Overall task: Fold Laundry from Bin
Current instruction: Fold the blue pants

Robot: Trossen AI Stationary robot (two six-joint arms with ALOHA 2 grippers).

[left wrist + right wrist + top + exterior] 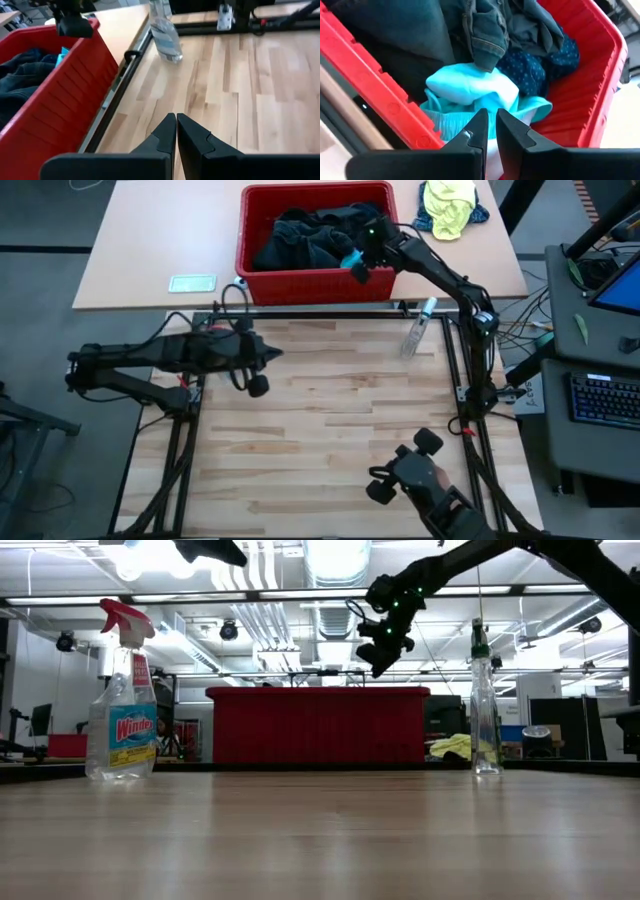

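Overhead, right tool [490, 131] above turquoise garment [472, 90].

Red bin [580, 107] w/ laundry [485, 60]: bright turquoise, navy w/ tiny dots, dark grey, black. Pale wood table [320, 430]. Yellow & blue cloth bundle [450, 205]. Spray bottle [122, 695]: clear, red & white trigger, blue label. Black arms.

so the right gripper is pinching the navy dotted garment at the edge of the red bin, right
Not quite. The right gripper is shut above the turquoise garment, not the navy dotted garment, which lies deeper in the red bin. The right wrist view shows it.
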